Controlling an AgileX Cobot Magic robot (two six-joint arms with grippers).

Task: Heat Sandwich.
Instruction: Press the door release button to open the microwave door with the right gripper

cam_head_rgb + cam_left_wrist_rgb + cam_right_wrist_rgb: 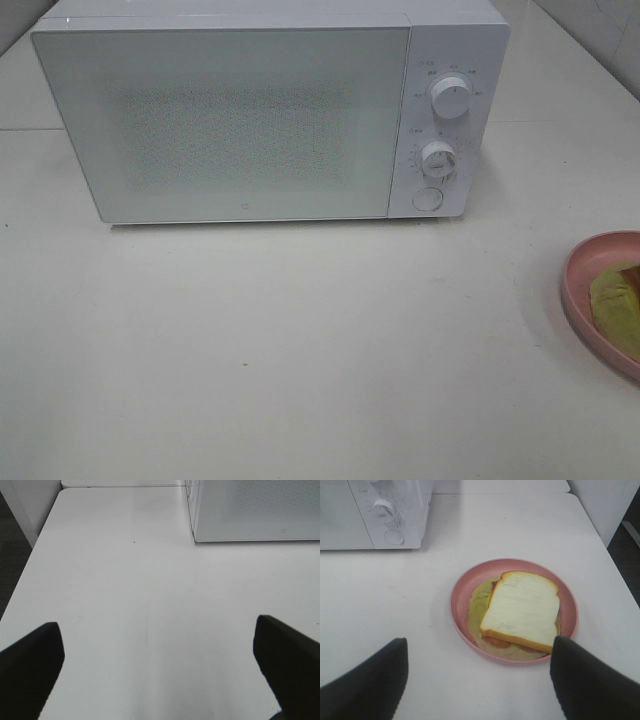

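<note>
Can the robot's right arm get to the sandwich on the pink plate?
Probably yes. The right gripper is open and hangs close to the pink plate, where the sandwich lies uncovered. Nothing stands between them, so the way looks free.

One white microwave (250, 120), two dials (452, 97), one round button (427, 199), one pink plate (485, 570), one sandwich (522, 610), one table (300, 350)

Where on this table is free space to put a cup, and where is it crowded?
The table is bare all along the front of the microwave, across to the pink plate. Only the right edge is crowded, where the plate holds the sandwich.
</note>
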